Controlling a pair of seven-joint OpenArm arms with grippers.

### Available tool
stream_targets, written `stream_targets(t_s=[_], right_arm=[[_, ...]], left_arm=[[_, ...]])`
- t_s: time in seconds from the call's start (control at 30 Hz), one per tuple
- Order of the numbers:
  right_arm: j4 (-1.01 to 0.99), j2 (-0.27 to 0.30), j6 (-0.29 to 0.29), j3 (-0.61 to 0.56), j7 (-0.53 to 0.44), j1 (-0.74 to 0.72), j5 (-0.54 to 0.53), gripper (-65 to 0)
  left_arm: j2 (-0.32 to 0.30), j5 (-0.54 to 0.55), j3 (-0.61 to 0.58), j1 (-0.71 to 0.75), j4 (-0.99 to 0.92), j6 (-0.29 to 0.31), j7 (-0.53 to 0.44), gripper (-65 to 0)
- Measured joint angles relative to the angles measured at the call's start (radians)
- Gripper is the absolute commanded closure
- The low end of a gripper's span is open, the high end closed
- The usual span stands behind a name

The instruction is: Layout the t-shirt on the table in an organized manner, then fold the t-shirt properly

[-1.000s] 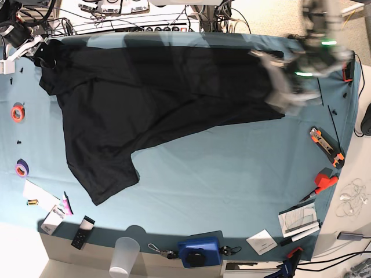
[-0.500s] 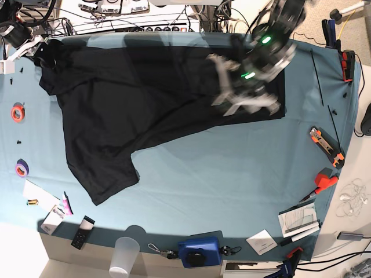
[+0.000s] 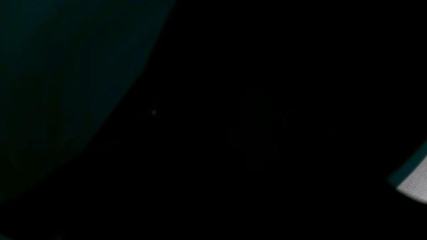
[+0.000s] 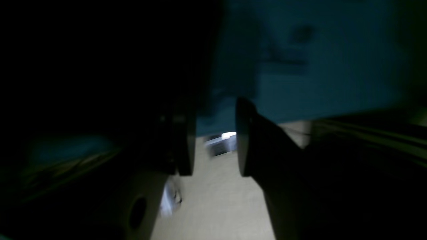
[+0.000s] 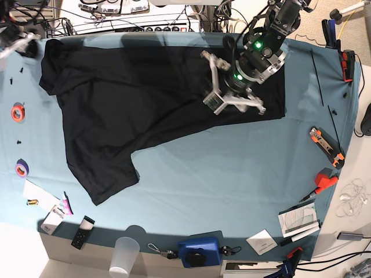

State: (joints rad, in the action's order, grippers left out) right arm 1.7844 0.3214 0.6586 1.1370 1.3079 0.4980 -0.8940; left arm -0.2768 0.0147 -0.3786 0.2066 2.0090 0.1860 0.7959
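The black t-shirt (image 5: pixel 145 98) lies spread over the far half of the teal table (image 5: pixel 220 174), one part reaching down toward the front left. No print shows. My left gripper (image 5: pixel 211 81) hovers over the shirt's right part, its white fingers (image 5: pixel 215 102) partly open and nothing seen between them. The left wrist view is almost all dark fabric. My right gripper (image 4: pixel 213 113) is open and empty, its pads (image 4: pixel 186 133) framing the table's edge and floor. In the base view it sits at the far left corner (image 5: pixel 16 39), just clear of the shirt's sleeve (image 5: pixel 51 55).
An orange tape roll (image 5: pixel 18 112) and a purple one (image 5: pixel 22 168) lie along the left edge. A plastic cup (image 5: pixel 124 256) and a blue device (image 5: pixel 199 252) stand at the front. Hand tools (image 5: pixel 326 146) and papers (image 5: pixel 298 220) line the right side. Cables run behind the far edge.
My left arm has swung from the table's right edge leftward over the shirt. My right gripper has drawn back from the sleeve toward the far left corner, and the sleeve lies as before.
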Motion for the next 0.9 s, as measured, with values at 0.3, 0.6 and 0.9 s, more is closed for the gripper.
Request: stream_targets(t_s=[0.3,0.6,0.9], right_arm=[[0.001,0.035,0.039,0.079,0.103,-0.128,-0.257,-20.2],[0.002,0.036,0.038,-0.25,0.108,-0.195,-0.468,-20.2],[0.002,0.039,0.038,-0.57,0.107,-0.196,-0.391,-20.2]], left_arm=[[0.039,-0.003,0.0,-0.002,0.0,-0.003,-0.026,-31.4],[0.106,-0.055,0.001,-0.014,-0.125,0.001,-0.042,-31.4],[0.142,-0.067,0.001,-0.021,-0.166,-0.01,-0.09,-31.3]])
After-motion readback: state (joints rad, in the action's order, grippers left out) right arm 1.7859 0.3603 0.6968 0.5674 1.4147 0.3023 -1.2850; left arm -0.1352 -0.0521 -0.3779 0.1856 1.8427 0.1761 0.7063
